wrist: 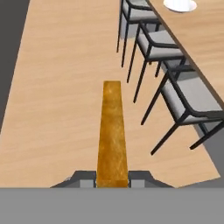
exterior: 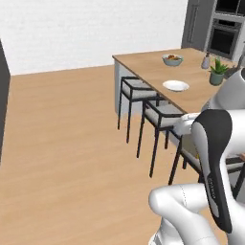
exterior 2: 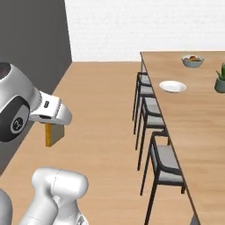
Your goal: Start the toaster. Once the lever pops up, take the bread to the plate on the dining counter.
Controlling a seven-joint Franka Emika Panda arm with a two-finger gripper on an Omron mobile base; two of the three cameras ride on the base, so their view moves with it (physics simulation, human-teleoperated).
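Bread (wrist: 112, 131): one slice, golden-brown crust edge toward the camera in the hand view, clamped at its near end between the two dark fingertips of the hand (wrist: 112, 178); carried in the air above the wood floor (wrist: 65, 96), well apart from the surface. Same slice in the right base view (exterior 2: 53, 133), hanging below the white wrist at far left, beside a dark wall. Hand clenched on the bread.

Plate (exterior 2: 172, 86): round, white, lying flat on the dining counter (exterior 2: 193, 118), near its left edge, toward the far end. Same plate in the left base view (exterior: 175, 85) and at the top edge of the hand view (wrist: 180, 5).

Farther along the surface: blue-grey bowl of fruit (exterior 2: 192, 60) near the far end; potted green plant (exterior 2: 220, 79) right of the plate.

Along the left side of the surface: row of dark-framed stools with grey seats (exterior 2: 165, 160), tucked close under the edge.
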